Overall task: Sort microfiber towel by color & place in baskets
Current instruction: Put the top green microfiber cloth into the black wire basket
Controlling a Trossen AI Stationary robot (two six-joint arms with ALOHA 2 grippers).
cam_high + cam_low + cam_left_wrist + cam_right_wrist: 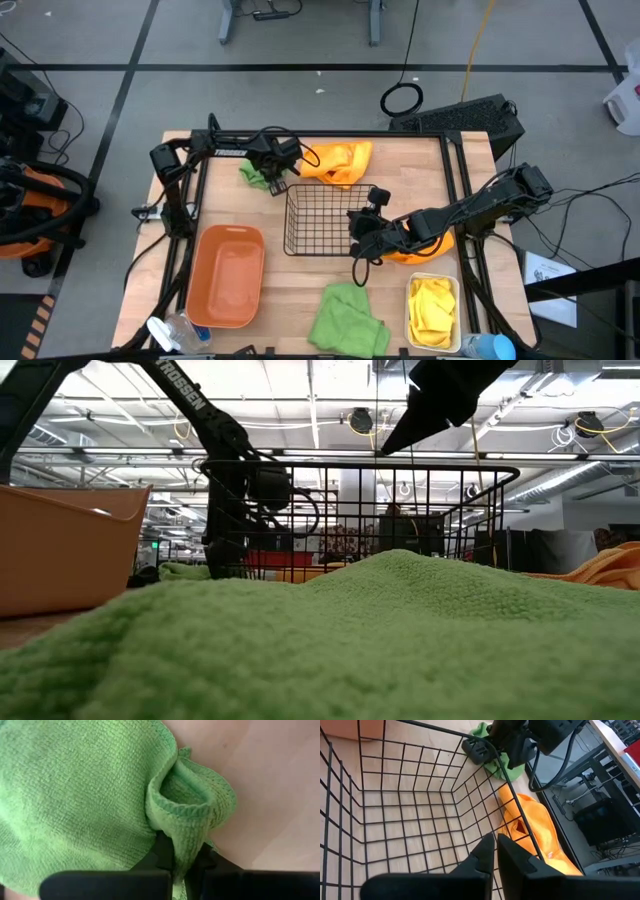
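My left gripper (182, 865) has its fingers clamped on a fold of the green towel (258, 173), upper centre of the high view beside the black basket (318, 222). That thin pinch may slip. My right gripper (495, 851), fingers together and empty, could snag the mesh.

Legible text: "TROSSEN" in white capitals along the dark arm link (185, 390), low view, running diagonally down from the upper left. Paper sheet (549, 270) on the floor off the table's right edge carries print, too small to read. Nothing else readable.
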